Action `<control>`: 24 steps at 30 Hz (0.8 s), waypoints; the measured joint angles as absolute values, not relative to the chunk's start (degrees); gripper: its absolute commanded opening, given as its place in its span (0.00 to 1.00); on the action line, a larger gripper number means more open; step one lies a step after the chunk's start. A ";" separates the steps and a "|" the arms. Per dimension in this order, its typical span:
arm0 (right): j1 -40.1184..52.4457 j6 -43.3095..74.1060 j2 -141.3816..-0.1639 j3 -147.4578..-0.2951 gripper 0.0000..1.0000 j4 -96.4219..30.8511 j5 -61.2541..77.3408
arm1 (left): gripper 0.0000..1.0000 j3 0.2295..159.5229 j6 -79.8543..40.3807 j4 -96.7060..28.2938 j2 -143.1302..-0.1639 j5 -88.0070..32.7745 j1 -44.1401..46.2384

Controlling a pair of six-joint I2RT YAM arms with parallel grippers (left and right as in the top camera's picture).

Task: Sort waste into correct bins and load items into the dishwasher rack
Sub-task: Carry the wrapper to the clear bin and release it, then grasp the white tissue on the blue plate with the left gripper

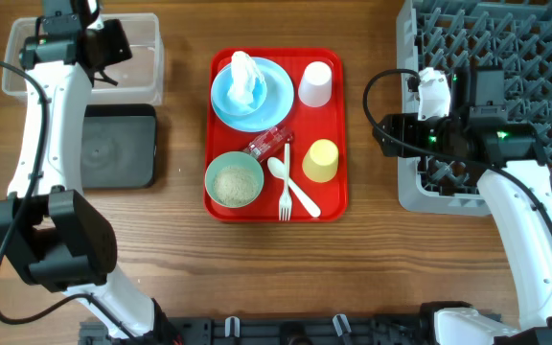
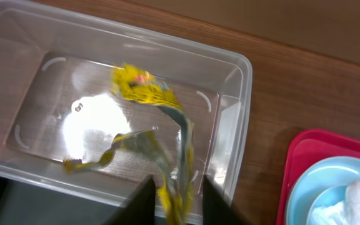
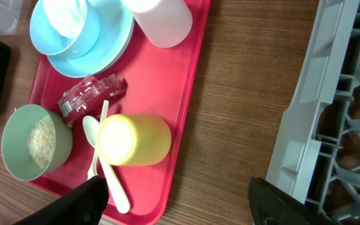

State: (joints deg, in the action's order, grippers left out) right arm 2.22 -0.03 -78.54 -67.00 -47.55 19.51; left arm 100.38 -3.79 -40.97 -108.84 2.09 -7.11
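Waste-sorting step. Over the clear tub (image 2: pixel 230 69), at ten o'clock on the table, the left fingers (image 2: pixel 139 203) stand parted, with the yellow scrap (image 2: pixel 144 90) loose between them. The right fingers (image 3: pixel 83 203) are spread and empty, by the rack (image 1: pixel 506 29) at three o'clock. The next move probably calls for the tissue (image 1: pixel 244 75).

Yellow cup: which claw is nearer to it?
Right. The right claw is just off the red tray's edge nearest the yellow cup; the left claw is far across, over the clear tub.

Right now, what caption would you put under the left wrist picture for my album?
Yellow scrap hanging between the left gripper's fingers over the clear tub.
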 measured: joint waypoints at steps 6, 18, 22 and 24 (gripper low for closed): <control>2.22 -0.03 -78.54 -67.00 0.76 -47.55 19.51 | 1.00 100.38 -4.14 -40.86 -109.34 1.76 -7.07; 2.22 -0.03 -78.54 -67.00 0.77 -47.57 19.51 | 1.00 100.38 -1.30 -43.68 -109.73 -6.90 1.23; 2.22 -0.03 -78.54 -67.00 0.77 -47.59 19.51 | 1.00 100.38 1.21 -43.64 -111.00 -7.51 10.13; 2.22 -0.05 -78.54 -67.00 0.77 -47.72 19.51 | 1.00 100.38 1.69 -43.44 -112.31 -7.14 12.78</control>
State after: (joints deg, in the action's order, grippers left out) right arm 2.22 -0.05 -78.54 -67.00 -47.72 19.51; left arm 100.38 1.69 -43.44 -112.31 -7.14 12.78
